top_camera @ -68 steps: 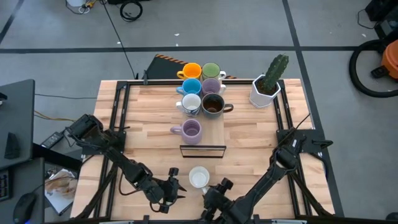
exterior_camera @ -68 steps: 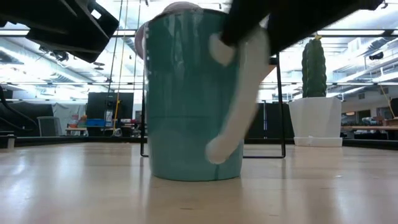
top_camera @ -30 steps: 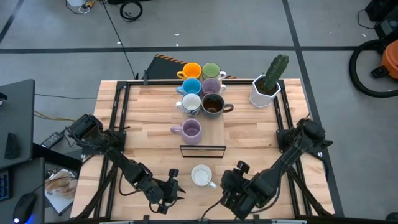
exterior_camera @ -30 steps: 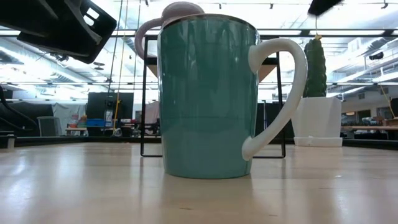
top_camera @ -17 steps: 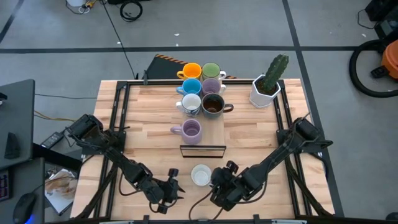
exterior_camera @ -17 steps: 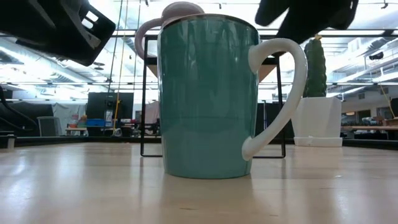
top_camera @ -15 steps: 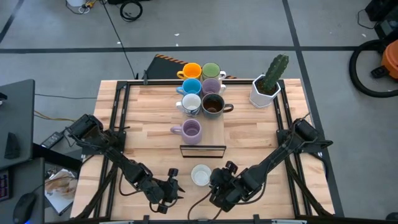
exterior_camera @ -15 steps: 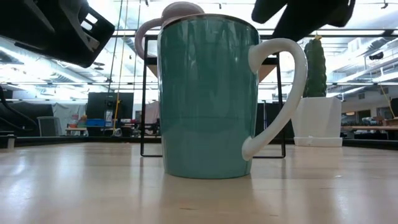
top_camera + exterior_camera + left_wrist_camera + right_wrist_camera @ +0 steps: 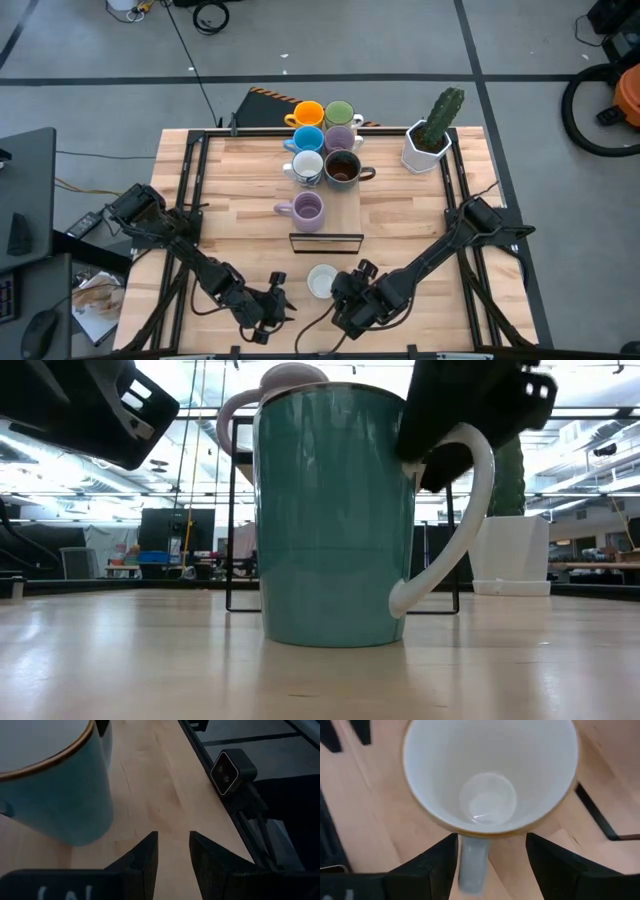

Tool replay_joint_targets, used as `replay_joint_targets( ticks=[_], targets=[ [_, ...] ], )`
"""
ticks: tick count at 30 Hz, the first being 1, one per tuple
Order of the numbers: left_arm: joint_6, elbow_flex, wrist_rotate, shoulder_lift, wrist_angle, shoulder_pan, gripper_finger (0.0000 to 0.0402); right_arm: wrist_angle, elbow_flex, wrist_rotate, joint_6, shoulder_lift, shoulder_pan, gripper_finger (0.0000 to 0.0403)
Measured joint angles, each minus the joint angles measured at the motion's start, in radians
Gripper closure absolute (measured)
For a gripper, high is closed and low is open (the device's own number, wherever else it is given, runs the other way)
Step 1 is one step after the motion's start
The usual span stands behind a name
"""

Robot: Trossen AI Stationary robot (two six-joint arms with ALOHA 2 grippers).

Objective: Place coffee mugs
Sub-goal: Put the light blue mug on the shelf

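Observation:
A teal coffee mug (image 9: 335, 515) with a white inside (image 9: 490, 775) and a white handle (image 9: 472, 862) stands upright on its base near the table's front edge (image 9: 322, 281). My right gripper (image 9: 490, 865) is open and slants down over it from the right. One finger stands on either side of the handle, and I see no touch. My left gripper (image 9: 172, 855) stands open a little to the mug's left, near the front edge (image 9: 275, 300), with nothing between its fingers. Several other mugs (image 9: 322, 140) stand on a raised wooden shelf at the far middle.
The shelf's black frame (image 9: 326, 240) stands just beyond the teal mug, with a purple mug (image 9: 306, 208) on the shelf's near end. A white planter with a cactus (image 9: 430, 135) sits at the far right. Bare wood lies to the left and right of the shelf.
My right gripper has moved toward the table's far side, from beside the teal mug to over its handle. The mug has shifted slightly and turned, its handle now pointing more to the right.

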Motion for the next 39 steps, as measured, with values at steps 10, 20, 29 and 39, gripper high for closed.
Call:
replay_joint_targets(
  ticks=[10, 20, 29, 39],
  targets=[
    [-0.002, 0.000, 0.165, -0.007, 0.010, 0.000, 0.0285, 0.003, -0.002, 0.000, -0.078, 0.008, -0.024, 0.0235],
    [-0.013, 0.000, 0.361, -0.020, -0.001, -0.010, 0.0285, -0.011, -0.002, -0.002, -0.155, 0.008, -0.026, 0.0335],
    [0.031, 0.000, 0.359, -0.165, -0.032, -0.048, 0.0285, -0.020, -0.002, -0.072, -0.250, -0.037, -0.025, 0.0335],
    [0.055, 0.000, 0.256, -0.285, -0.140, -0.069, 0.0285, -0.073, -0.002, -0.088, -0.300, -0.056, -0.038, 0.0337]
  ],
)
